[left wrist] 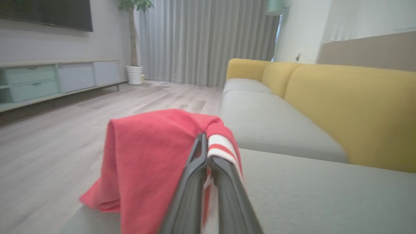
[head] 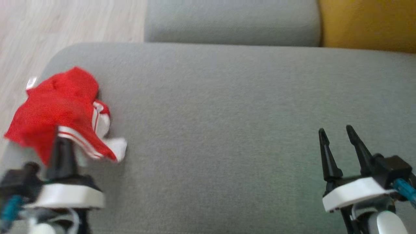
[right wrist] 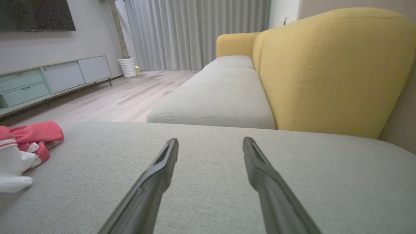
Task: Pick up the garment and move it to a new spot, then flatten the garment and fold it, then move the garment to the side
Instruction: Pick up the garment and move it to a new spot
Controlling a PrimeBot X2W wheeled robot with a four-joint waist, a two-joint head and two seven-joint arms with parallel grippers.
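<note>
- Low at the left of the head view, the left pincer (head: pixel 60 138) has its two dark fingers pressed together on the garment (head: pixel 55 104), pinching the fabric right beside a white-striped band
- the garment is red with white trim, bunched and draped around the pinching fingers at the left end of the grey seat cushion (head: pixel 227 113), close to its rounded corner; its lower folds rest on the cushion
- the right pincer (head: pixel 335 131) hovers over the right part of the same cushion, fingers spread wide with nothing between them, well apart from the garment
- a yellow backrest (head: pixel 367 22) stands at the far right, and pale wooden floor (head: pixel 65 19) shows beyond the cushion's left end
</note>
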